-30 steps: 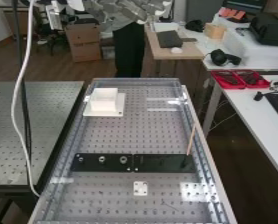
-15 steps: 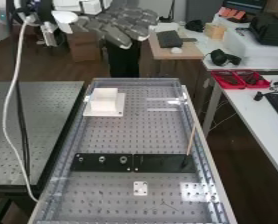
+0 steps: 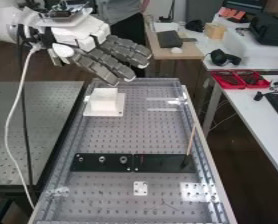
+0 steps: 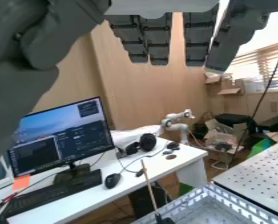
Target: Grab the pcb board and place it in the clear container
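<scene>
The hand (image 3: 116, 52) is above the far end of the perforated surface (image 3: 116, 137), up and to the left in the high view, carried by the white arm (image 3: 6, 25). It is wide, its fingers straight and slightly spread, with nothing held in them, and in the wrist view the fingers hang straight too. Near the far left corner of the surface, a white block (image 3: 104, 100) sits on a wider white plate (image 3: 118, 111), apart from the hand. Closer to the near end, two black plates lie end to end across the surface: the left one (image 3: 90, 165) carries a row of round knobs, and a thin wooden stick (image 3: 191, 137) rises at a tilt from the right end of the other (image 3: 159, 163). In front of them lies a small pale square plate (image 3: 141, 184) with holes. Which piece is the pcb board, and which the clear container, cannot be told for certain. On the white desk off to the right are red trays (image 3: 223, 79); the wrist view shows a monitor (image 4: 70, 135), a keyboard (image 4: 50, 197), a mouse (image 4: 112, 180) and headphones (image 4: 147, 142) on a white desk.
</scene>
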Available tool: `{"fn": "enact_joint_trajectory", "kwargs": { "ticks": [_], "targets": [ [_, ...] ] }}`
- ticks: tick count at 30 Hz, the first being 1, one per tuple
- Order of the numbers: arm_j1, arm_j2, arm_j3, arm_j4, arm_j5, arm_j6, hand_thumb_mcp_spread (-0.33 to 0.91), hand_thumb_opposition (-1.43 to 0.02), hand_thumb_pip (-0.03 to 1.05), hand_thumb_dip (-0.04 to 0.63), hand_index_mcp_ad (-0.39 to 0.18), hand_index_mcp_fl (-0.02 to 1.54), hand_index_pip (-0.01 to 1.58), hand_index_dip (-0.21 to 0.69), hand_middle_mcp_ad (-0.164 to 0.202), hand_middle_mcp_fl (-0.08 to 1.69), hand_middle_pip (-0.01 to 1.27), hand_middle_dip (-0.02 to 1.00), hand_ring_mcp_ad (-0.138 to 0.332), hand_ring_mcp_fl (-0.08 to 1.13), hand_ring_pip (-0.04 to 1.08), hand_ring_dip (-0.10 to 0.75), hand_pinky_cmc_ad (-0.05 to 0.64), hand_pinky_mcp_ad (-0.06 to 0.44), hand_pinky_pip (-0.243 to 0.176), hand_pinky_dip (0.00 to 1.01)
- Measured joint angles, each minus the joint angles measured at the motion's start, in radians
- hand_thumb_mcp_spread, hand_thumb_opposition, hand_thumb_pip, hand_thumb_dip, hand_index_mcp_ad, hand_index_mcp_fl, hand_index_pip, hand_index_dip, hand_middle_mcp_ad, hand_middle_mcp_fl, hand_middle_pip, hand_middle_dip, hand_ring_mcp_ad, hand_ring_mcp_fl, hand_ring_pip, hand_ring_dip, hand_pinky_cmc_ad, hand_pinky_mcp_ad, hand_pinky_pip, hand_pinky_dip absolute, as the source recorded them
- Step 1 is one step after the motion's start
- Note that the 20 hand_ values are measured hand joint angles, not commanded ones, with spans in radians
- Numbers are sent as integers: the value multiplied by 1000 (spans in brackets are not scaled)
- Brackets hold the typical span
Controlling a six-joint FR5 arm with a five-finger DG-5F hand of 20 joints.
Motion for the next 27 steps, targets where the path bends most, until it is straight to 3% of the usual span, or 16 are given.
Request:
{"fn": "enact_joint_trajectory", "kwargs": {
  "ticks": [8, 12, 15, 17, 21, 27],
  "targets": [
    [42, -119, 0, 90, 184, 109, 185, -750, 278, 3, 113, 63, 86, 202, 148, 21, 155, 30, 250, 49, 103, -3, 250, 215, -120, 525],
    [64, -197, 0, 172, 318, 151, 216, -747, 302, 9, 73, 63, 84, 230, 152, 21, 154, 30, 251, 28, 93, -3, 246, 216, -122, 531],
    [77, -229, -2, 244, 390, 146, 250, -752, 325, 10, 54, 63, 86, 250, 152, 12, 154, 31, 251, 31, 96, -3, 246, 215, -122, 536],
    [84, -242, -8, 300, 426, 127, 262, -752, 360, 21, 24, 63, 86, 250, 152, 7, 152, 31, 253, 14, 94, -3, 250, 209, -122, 536],
    [96, -278, -22, 430, 517, 76, 300, -750, 405, 51, 19, 63, 86, 250, 148, 7, 152, 45, 255, 16, 91, -3, 250, 209, -126, 538],
    [103, -343, -9, 446, 579, 103, 332, -768, 473, 101, 9, 75, 103, 250, 150, 2, 152, 59, 251, 2, 89, -3, 250, 199, -127, 538]
  ]
}}
